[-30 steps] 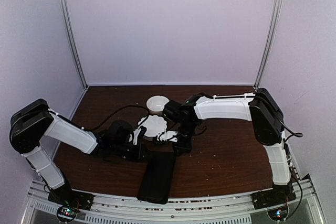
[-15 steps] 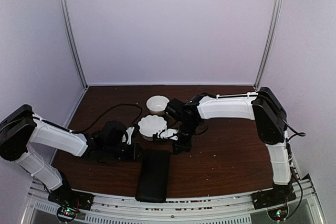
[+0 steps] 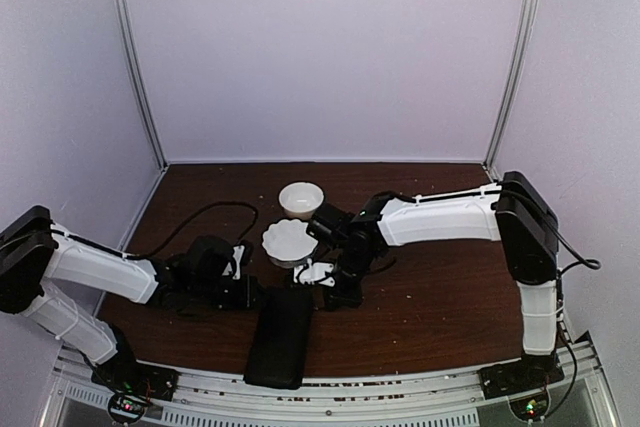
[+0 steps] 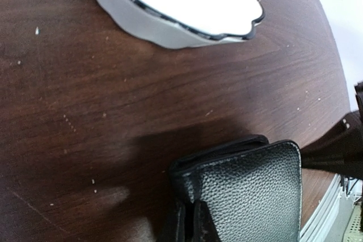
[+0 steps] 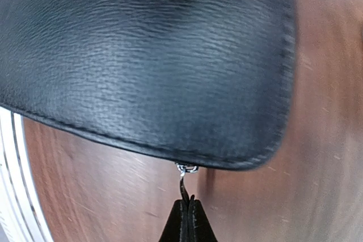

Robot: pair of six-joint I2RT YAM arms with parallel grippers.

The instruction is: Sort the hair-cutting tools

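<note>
The left arm (image 3: 100, 267) is laid low across the counter (image 3: 430, 312), elbow out at the far left, forearm run rightward to a wrist set just beside the far-left corner of the black case (image 3: 278, 337). The right arm (image 3: 440, 219) is stretched leftward from its raised elbow at the right, forearm approx. level, wrist bent down over the case's far-right corner. The left tool (image 4: 189, 220) is seen w/ fingertips pressed together at the case's corner edge and appears pinched on that edge, though the contact is partly cut off at the frame's bottom. The right tool (image 5: 188, 207) is closed, fingertips nipped on the thin zipper pull (image 5: 183, 187), which is hung by a small silver ring from the case's seam. The case is laid flat & lengthwise, near end reaching the counter's near edge. Two white bowls are set beyond it: a scalloped bowl (image 3: 290, 240) w/ dark rim just past the case, btwn the two wrists, and a round bowl (image 3: 300, 197) just behind that. Only plain white is seen inside each. The hair-cutting tools cannot be made out in any view; whether they are inside the case cannot be told.
</note>
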